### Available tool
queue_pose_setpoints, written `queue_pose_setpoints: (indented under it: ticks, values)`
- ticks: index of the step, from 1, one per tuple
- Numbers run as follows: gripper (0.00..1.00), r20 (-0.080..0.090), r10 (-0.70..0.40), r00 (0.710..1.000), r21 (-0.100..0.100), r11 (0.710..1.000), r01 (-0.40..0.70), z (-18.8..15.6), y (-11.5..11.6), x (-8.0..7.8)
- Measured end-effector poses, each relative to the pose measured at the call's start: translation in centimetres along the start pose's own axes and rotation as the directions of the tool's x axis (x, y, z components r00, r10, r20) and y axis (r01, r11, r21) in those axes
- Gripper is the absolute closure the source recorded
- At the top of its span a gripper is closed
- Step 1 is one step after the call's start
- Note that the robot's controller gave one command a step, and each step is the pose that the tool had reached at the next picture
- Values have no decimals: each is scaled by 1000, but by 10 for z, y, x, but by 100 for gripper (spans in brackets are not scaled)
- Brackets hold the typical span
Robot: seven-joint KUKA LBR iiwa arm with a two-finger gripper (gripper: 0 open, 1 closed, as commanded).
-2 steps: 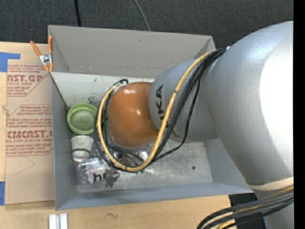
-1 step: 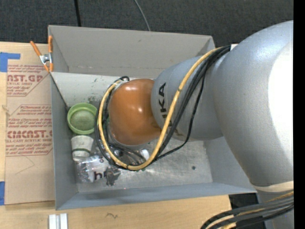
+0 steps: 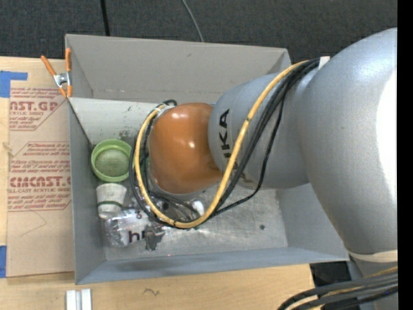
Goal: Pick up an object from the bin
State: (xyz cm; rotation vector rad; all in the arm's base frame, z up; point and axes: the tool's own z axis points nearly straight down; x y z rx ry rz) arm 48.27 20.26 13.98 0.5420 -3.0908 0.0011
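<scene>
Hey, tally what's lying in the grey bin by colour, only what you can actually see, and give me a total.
Green round plastic cup: 1
White small plastic cup: 1
Clear crinkled plastic packet with dark lettering: 1
Total: 3 in sight. The arm covers much of the grey metal bin, so more may lie beneath it.

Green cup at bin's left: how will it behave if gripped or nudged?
The green cup looks hollow, mouth up: probably light, may flex when squeezed. Round, so likely rolls if tipped. Close to the bin's left wall and a white cup, a push would probably jam it.
</scene>
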Motion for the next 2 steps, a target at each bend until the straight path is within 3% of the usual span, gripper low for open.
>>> queue_pose_setpoints:
  ticks: [2]
  values:
    - [100,7,0,1000,0,1000,0,-19,0,-1]
